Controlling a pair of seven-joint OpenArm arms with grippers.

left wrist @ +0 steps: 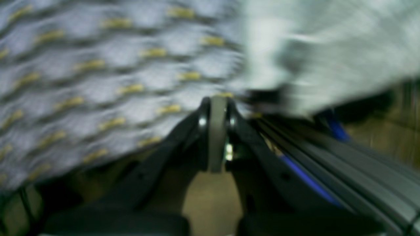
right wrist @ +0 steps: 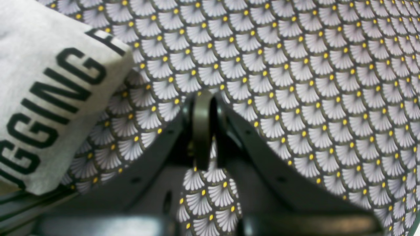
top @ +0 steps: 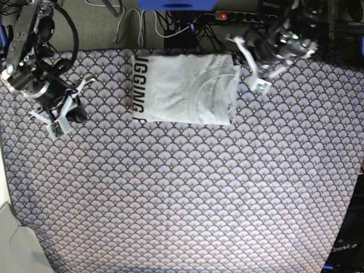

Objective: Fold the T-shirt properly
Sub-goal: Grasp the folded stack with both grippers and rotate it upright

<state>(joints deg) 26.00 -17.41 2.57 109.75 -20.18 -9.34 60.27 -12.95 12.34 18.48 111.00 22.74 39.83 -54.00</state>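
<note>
**Folded T-shirt at the far edge, both arms clear of it**

You have the T-shirt [top: 185,88] lying folded into a rough rectangle at the far middle of the table, on the scallop-patterned cloth [top: 182,187] that covers the whole table. Most of what faces up is plain grey, with a faint curved seam line showing through. Along the shirt's edge on the base view's left, black block lettering runs in a strip, and you can read "GGING" there.

Your right gripper [top: 58,126] sits on the base view's left, well apart from the shirt and high over the cloth. In the right wrist view its jaws are closed on nothing, the 2 fingertips [right wrist: 202,108] pressed together with only the patterned cloth [right wrist: 295,82] behind them. The lettered corner of the shirt [right wrist: 49,91] fills the upper left of that view, off to the side of the jaws and not touching them.

Your left gripper [top: 260,79] is on the base view's right, just beside the shirt's far corner on that side. The left wrist view is heavily blurred. You can still make out its jaws brought together [left wrist: 216,131] with nothing between them, the cloth [left wrist: 98,82] to the left and the pale grey shirt [left wrist: 328,49] at the upper right.
</note>
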